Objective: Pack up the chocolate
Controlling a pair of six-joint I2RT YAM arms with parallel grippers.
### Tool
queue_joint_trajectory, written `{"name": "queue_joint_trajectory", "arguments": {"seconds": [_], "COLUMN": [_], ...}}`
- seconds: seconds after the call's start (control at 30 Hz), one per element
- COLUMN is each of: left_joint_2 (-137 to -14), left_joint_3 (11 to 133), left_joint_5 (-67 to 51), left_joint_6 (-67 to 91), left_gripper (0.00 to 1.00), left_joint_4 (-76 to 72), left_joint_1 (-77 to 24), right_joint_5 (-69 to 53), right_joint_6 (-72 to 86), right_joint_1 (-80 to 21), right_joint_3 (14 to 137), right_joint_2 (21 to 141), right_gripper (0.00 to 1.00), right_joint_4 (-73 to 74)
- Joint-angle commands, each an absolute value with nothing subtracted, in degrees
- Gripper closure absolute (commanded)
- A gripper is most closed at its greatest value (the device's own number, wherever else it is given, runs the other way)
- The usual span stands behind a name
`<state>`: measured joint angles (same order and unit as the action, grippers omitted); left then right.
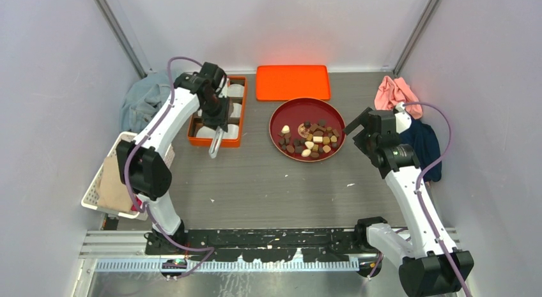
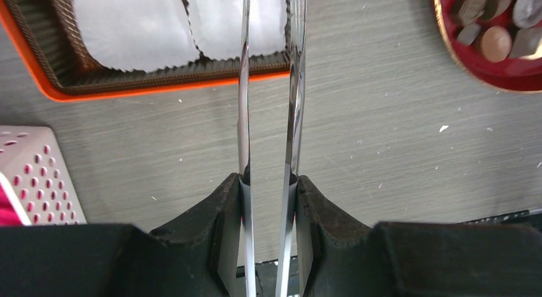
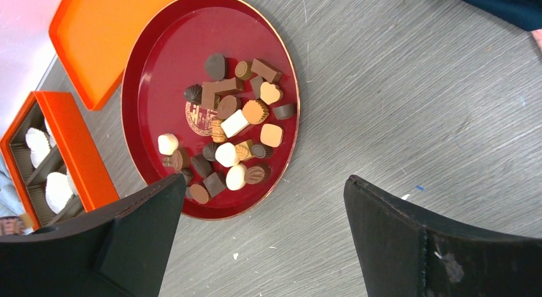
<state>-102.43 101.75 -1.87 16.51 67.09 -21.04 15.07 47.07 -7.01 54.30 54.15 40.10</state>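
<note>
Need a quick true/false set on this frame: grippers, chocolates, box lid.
1. The chocolates lie on the red plate. True.
2. The right gripper holds a chocolate. False: it is open and empty.
3. The left gripper is clamped on metal tongs. True.
4. The orange lid covers the orange box. False: the lid lies flat on the table beyond the plate, and the box is open, with white paper cups in it.
</note>
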Motion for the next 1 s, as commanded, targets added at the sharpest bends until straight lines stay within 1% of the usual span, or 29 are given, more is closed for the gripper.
{"name": "queue_joint_trajectory", "arguments": {"seconds": [0.0,0.27,0.57,0.73,0.83,0.97], "left_joint_2": [-100.87,-100.00,-103.93,-105.23,-105.30,-105.33], "left_joint_3": [97.67,93.65,94.33,92.80,92.64,92.23], "left_joint_5": [-5.52,-2.99,-0.76,-1.00,-0.40,0.80], "left_joint_6": [17.20,17.51,16.79,17.50,17.92,17.93], "left_gripper": [1.00,1.00,0.98,0.92,0.90,0.84], "left_joint_4": [64.71,64.20,64.15,63.01,62.92,63.06], "left_joint_1": [-21.27,-21.27,-21.09,-21.09,-21.09,-21.09], "right_joint_5": [13.83,14.00,14.29,14.46,14.24,14.41], "right_joint_6": [47.91,47.64,47.77,47.64,47.55,47.51], "right_joint_1": [-6.99,-7.01,-7.03,-6.98,-7.02,-6.96], "right_joint_3": [55.27,55.13,54.14,53.87,54.09,53.99], "right_joint_2": [54.99,54.93,53.81,53.65,53.94,53.72], "right_gripper": [0.00,0.00,0.00,0.00,0.00,0.00], "right_joint_4": [36.83,36.82,37.23,37.13,37.13,37.25]}}
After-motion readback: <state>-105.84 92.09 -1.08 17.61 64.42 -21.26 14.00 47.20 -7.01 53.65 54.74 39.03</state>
